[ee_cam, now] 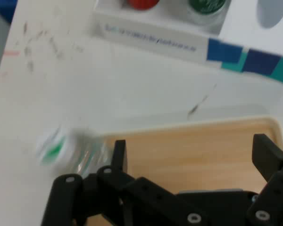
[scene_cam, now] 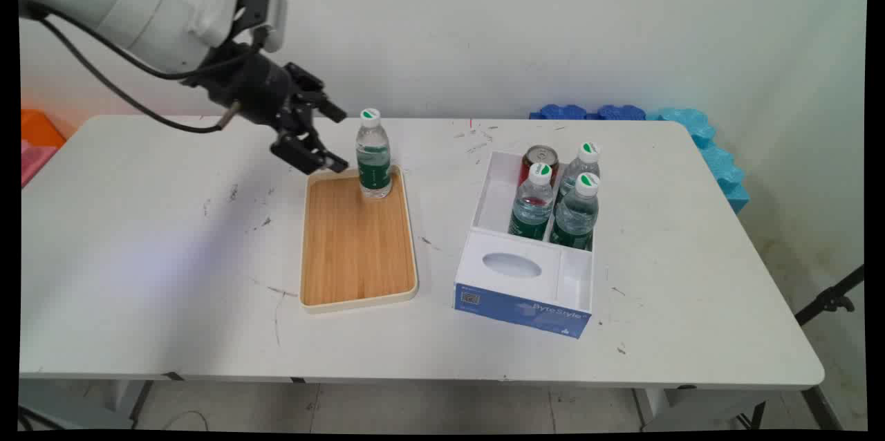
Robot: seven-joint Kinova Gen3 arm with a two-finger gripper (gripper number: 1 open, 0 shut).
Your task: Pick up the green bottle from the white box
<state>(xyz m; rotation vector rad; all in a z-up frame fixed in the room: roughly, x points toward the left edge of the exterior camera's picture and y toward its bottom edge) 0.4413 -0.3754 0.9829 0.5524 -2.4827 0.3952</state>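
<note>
at the tray's far left corner, my gripper (scene_cam: 325,140) hovers, jaws spread, holding nothing.
a water bottle (scene_cam: 373,154) stands upright just beside it at the wooden tray's (scene_cam: 356,247) far edge; the white box (scene_cam: 529,258) of bottles sits well apart.

A clear water bottle (scene_cam: 373,155) with a white cap and green label stands upright at the far end of a wooden tray (scene_cam: 356,247) — a light-wood rectangle with a cream rim, lying flat on the white table (scene_cam: 138,275); the black gripper (scene_cam: 330,139) hovers just left of the bottle, over the tray's far-left corner, fingers spread apart with nothing between them; in the hand view the bottle (ee_cam: 66,151) shows blurred beside the left finger (ee_cam: 119,153).
</note>
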